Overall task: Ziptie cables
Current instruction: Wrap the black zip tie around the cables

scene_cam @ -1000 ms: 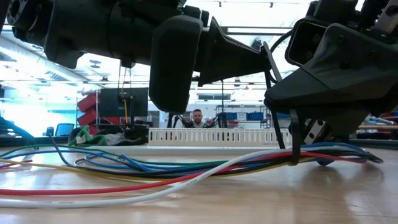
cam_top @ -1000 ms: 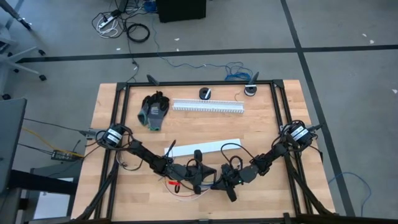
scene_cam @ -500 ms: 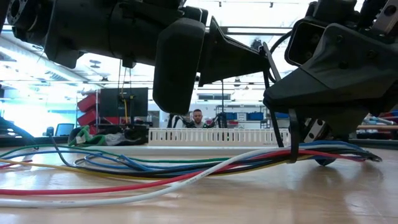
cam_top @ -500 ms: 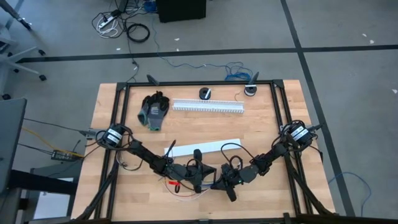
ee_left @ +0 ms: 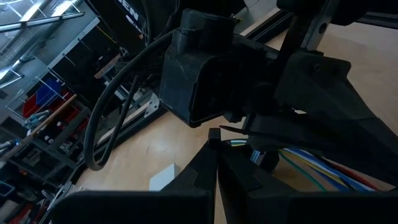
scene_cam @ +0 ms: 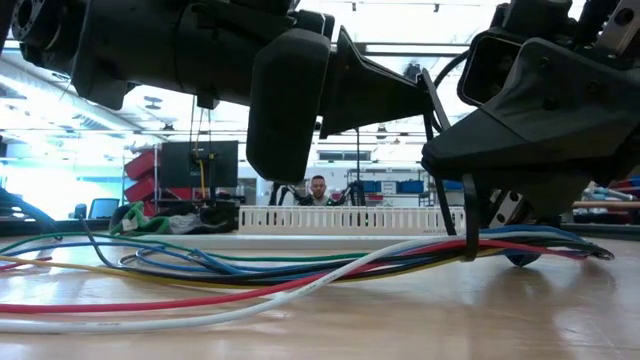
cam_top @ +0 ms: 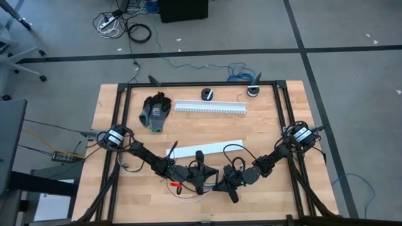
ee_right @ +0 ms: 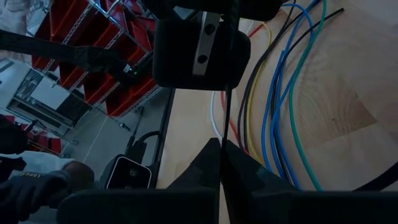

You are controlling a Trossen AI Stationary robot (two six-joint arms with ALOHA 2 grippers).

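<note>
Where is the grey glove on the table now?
In the high view the grey glove lies at the table's far left, just left of the white slotted duct.

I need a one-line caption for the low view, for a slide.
Both arms hang low over a bundle of coloured cables on the wooden table; a black zip tie loops the bundle, a white slotted duct behind.

Looking like a robotics lab or workshop: red parts bins (ee_right: 118, 68) on metal racking at upper left, taped lines (cam_top: 188, 55) crossing grey flooring (top of the high view), loose floor cables (cam_top: 122, 25) trailing.
</note>
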